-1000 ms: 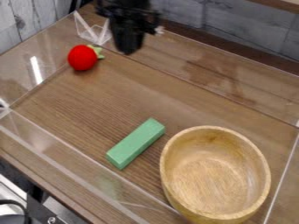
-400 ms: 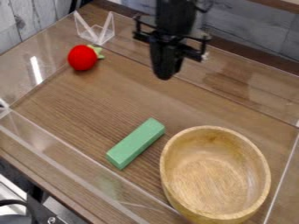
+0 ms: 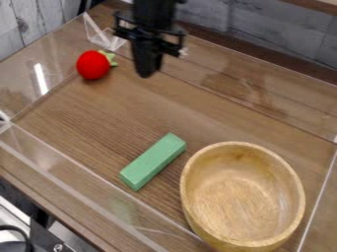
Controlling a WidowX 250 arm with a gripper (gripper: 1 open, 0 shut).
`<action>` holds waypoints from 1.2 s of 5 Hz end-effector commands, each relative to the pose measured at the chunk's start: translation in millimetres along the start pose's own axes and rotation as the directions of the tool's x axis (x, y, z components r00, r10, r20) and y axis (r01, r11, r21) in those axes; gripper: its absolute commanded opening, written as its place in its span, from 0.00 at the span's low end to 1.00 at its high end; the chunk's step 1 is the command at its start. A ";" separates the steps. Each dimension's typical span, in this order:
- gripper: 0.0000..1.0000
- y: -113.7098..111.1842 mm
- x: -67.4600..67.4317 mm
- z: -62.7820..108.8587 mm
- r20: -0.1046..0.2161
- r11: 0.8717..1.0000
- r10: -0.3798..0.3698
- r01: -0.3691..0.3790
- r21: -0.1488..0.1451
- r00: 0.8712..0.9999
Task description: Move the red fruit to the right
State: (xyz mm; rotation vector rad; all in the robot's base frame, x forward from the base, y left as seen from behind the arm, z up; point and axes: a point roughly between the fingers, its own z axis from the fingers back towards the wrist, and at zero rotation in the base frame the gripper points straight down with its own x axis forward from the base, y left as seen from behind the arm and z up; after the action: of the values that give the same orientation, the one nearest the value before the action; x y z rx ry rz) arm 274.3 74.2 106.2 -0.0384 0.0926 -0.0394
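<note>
You are looking at a table (image 3: 224, 103) where the fruit (image 3: 93, 65) is sitting at the far left, near the back edge. The gripper (image 3: 148, 69) is hanging just to the right of the fruit, pointing down, apart from it. The block (image 3: 154, 160) is lying nearer to you, about in the middle of the table, placed diagonally. The bowl (image 3: 242, 194) is standing at the near right corner, just beside the block's right end. Nothing is lying in the bowl.
</note>
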 end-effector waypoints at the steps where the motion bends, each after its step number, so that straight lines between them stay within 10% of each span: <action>1: 0.00 1.3 -9.2 19.3 0.063 1.000 0.012 -0.013 0.013 0.998; 5: 0.00 -93.0 -33.7 31.2 0.058 0.998 -0.054 0.055 -0.019 0.997; 6: 1.00 -74.9 -38.2 34.1 0.063 0.997 -0.076 0.077 -0.021 0.995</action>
State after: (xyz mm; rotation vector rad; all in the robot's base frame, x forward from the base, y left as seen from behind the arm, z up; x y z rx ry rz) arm 235.1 2.9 135.9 -0.0743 0.0733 -0.0997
